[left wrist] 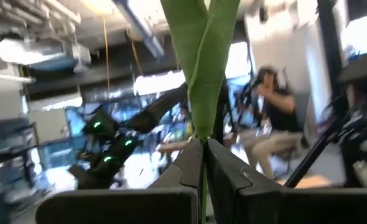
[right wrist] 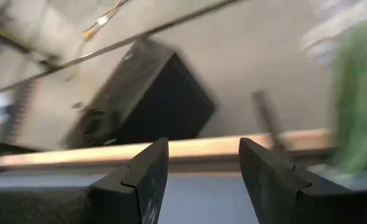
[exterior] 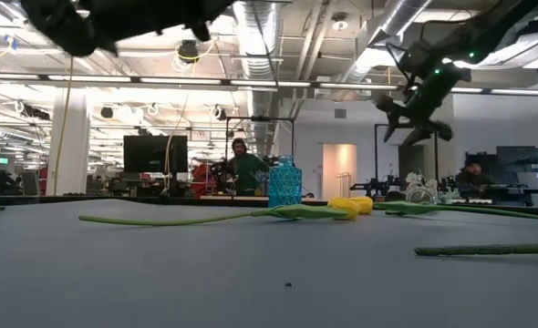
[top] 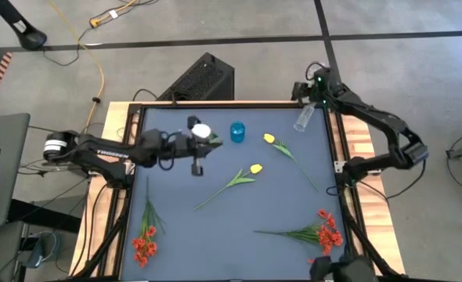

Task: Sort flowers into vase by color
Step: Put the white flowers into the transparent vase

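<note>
My left gripper (top: 192, 139) hovers over the table's far left part, just left of the blue vase (top: 237, 131), and is shut on a white tulip (top: 202, 131). Two yellow tulips (top: 254, 168) (top: 268, 139) lie mid-table. The red flowers lie flat near the front left (top: 145, 243) and front right (top: 325, 233). My right gripper (right wrist: 202, 168) is open and holds nothing. It is raised at the far right corner (top: 300, 91), above a clear glass vase (top: 304, 117) that lies on the table. My left gripper pinches the white tulip's green stem and leaf (left wrist: 202, 144) between its two fingers (left wrist: 186, 165). The leaf (left wrist: 202, 74) rises straight out past the fingertips. The white bloom sits back over the gripper, lifted clear of the table.
A black box (top: 202, 78) stands on the floor behind the table's far edge. The wooden frame (top: 215, 103) borders the dark mat. In the low view people sit in the room beyond (exterior: 242, 164).
</note>
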Robot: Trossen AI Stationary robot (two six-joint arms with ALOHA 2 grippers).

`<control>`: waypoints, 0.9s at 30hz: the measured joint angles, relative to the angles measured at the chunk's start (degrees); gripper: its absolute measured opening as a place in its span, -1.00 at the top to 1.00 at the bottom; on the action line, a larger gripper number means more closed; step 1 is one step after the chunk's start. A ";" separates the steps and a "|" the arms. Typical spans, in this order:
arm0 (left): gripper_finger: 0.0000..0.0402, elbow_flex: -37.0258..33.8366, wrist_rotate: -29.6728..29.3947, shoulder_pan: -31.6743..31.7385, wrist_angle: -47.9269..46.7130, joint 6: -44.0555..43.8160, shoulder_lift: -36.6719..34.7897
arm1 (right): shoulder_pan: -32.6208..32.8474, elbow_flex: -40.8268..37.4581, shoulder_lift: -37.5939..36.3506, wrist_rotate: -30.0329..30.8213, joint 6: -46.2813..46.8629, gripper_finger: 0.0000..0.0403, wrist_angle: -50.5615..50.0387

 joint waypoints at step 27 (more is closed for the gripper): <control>1.00 -13.51 1.79 -4.13 19.06 -0.25 0.61 | -4.70 23.83 20.40 4.54 -2.40 -0.04 -34.73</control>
